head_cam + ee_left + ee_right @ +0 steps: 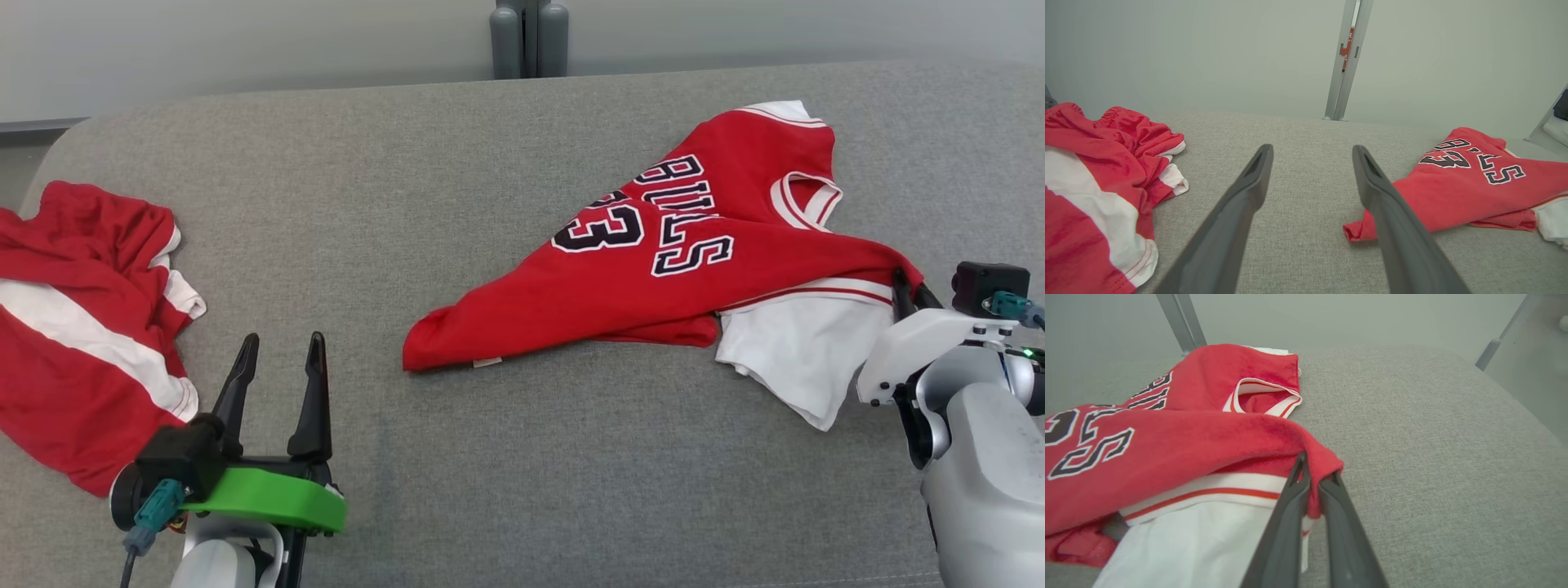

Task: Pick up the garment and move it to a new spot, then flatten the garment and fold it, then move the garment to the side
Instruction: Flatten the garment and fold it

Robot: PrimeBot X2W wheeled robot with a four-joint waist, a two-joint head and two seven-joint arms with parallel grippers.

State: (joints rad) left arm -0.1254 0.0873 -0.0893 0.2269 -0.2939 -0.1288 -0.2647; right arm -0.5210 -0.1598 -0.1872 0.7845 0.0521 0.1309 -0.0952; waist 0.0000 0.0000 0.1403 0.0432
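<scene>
**A:** Where's the garment lying?

**B:** On the grey fabric surface that spans the head view. The red jersey sits right of centre, rumpled into a wedge. Its white panel pokes out at the lower right. A second red-and-white garment is heaped at the left edge, well apart from it.

**A:** How do you reckon the jersey will handle?

**B:** Soft, light and limp, I'd say. It is folded over itself and lies flat wherever nothing props it. Lifted by one end, it would likely hang long and bunch rather than keep any shape. It doesn't look fragile. It may cling and drag a little on the woven surface.

**A:** And the grippers?

**B:** The right gripper, at the lower centre of the right wrist view, is closed narrow on a fold of red cloth. That fold is at the jersey's right end, just above the white-and-red band. The left gripper, at the lower left of the head view, stands wide with nothing between its fingers. It hovers over bare surface between the two garments.

**A:** Is that a good place to hold it?

**B:** It should do for carrying. The pinch is on a bunched edge, though, so it may have caught more than one layer. For flattening, the pointed hem corner near the middle of the head view looks like the natural second hold.
</scene>
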